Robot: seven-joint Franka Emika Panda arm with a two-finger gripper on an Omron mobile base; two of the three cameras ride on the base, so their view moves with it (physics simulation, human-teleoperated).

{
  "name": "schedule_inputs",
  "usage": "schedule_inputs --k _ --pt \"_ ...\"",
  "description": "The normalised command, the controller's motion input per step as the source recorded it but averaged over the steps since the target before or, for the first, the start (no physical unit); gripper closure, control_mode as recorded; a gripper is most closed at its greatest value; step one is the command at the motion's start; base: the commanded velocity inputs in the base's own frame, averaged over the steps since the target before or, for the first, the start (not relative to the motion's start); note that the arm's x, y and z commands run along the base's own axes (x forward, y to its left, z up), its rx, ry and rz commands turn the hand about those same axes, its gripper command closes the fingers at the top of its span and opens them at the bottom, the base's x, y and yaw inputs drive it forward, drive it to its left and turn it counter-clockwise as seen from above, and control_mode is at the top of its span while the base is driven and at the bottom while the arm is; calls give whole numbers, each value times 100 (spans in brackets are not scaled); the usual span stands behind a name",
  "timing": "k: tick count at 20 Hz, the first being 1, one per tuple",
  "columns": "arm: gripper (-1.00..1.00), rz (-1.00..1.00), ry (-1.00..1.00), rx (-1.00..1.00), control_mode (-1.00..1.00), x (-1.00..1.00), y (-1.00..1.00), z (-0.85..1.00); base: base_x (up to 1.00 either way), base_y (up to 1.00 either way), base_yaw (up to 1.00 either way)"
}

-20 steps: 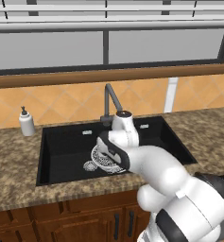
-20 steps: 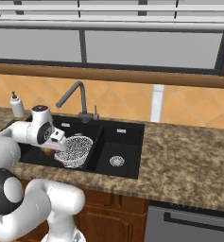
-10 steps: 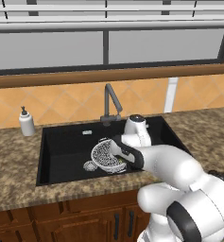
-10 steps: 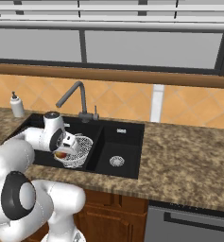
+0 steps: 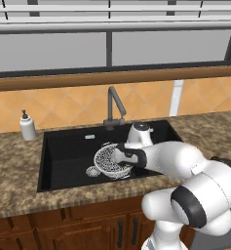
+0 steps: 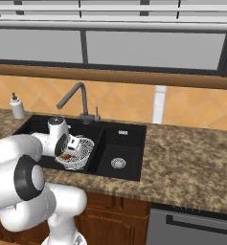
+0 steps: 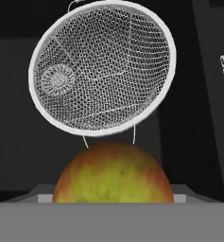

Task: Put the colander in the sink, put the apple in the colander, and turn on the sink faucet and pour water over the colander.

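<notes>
— Where's the gripper (image 6: 73, 145)?
— Over the colander (image 5: 110, 160) in the sink (image 5: 68, 156), holding the apple (image 7: 113, 173) clamped between its fingers.
— And the colander from the hand?
— Straight ahead of the apple, mouth open toward it, its rim (image 7: 102, 131) just beyond the fruit. The faucet (image 6: 75, 99) stands behind the gripper.

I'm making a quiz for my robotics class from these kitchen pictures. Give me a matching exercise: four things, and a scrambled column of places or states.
Things:
1. colander
2. apple
3. soap dispenser
4. sink faucet

Places or states:
A. on the counter, left of the sink
B. rises behind the basins
C. in the large basin
D. at the gripper, above the colander

Pairs: 1-C, 2-D, 3-A, 4-B
</notes>
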Motion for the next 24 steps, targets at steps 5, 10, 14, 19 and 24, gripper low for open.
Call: schedule_inputs --k 5,10,14,19,24 --pt "100 0 0 0 -100 39 0 -13 0 0 0" --pt "100 0 0 0 -100 23 0 -29 0 0 0" --pt "100 0 -1 0 -100 23 0 -38 0 0 0" --pt "100 0 -1 0 -100 22 0 -35 0 0 0" --pt "100 0 0 0 -100 20 0 -10 0 0 0"
